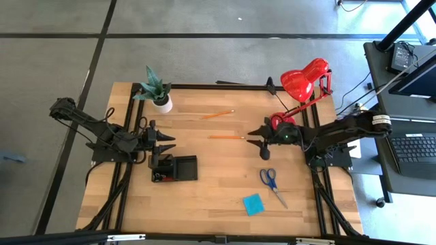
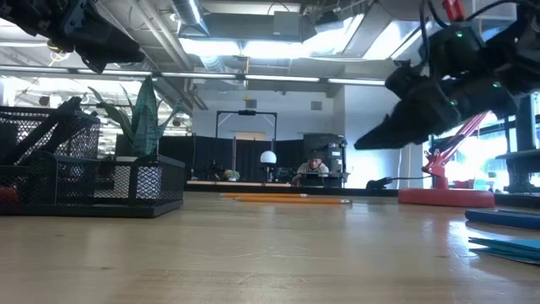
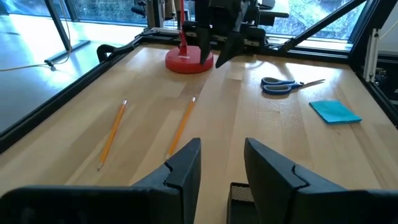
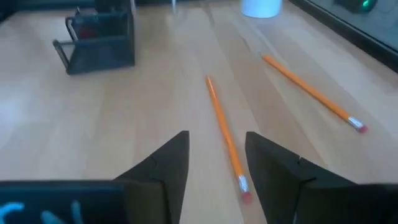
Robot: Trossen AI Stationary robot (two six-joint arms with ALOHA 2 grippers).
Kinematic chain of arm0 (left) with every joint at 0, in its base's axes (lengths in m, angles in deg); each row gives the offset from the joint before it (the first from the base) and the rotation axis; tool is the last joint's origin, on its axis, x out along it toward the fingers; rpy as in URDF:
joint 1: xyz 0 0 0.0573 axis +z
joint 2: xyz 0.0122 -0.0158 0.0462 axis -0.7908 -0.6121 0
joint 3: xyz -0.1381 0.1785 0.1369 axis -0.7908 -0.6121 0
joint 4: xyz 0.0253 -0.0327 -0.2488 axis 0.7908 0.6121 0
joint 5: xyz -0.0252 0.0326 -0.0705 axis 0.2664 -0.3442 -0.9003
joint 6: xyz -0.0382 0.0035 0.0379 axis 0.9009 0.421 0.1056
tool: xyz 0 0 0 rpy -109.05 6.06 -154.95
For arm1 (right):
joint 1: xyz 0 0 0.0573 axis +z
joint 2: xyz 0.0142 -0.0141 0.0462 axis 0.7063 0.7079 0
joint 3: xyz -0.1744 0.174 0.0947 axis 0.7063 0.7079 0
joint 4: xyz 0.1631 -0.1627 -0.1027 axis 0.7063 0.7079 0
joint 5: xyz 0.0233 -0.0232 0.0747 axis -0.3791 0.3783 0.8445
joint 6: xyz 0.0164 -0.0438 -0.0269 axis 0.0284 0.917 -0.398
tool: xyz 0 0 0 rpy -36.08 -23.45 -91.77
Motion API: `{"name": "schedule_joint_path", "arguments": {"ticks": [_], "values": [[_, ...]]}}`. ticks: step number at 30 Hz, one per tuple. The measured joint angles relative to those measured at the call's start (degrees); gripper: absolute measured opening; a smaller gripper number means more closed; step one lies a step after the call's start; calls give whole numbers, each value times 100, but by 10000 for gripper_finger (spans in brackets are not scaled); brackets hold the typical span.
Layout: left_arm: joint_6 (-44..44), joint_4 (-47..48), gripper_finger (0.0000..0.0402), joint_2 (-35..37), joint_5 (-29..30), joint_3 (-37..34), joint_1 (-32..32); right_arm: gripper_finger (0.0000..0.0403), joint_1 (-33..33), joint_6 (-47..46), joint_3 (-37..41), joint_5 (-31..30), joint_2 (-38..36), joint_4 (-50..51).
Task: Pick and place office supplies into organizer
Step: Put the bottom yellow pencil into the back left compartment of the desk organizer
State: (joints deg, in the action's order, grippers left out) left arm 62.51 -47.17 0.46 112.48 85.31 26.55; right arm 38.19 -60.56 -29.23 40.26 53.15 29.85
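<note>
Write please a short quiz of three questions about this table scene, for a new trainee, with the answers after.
1. True or false: both orange pencils are already in the organizer.
2. Which item lies nearest the blue sticky-note pad?
A. the potted plant
B. the scissors
C. the red lamp
3. Fill in: the right gripper is open, with the eraser end of one ______ just beyond its fingertips.

Key:
1. False. The near pencil and the far pencil both lie on the table.
2. B.
3. pencil. The left gripper is also open, above the organizer.
</note>
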Motion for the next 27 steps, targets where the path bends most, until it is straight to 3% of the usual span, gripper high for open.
{"name": "schedule_joint_path", "arguments": {"ticks": [5,13,27], "values": [[-4,0,116,-2,5,0,0,161,109,29,183,-530,129,-91],[-139,0,116,-2,3,0,0,161,107,42,185,-528,624,-361],[-140,0,116,-2,0,0,0,161,-206,211,178,-312,2184,-1992]]}}
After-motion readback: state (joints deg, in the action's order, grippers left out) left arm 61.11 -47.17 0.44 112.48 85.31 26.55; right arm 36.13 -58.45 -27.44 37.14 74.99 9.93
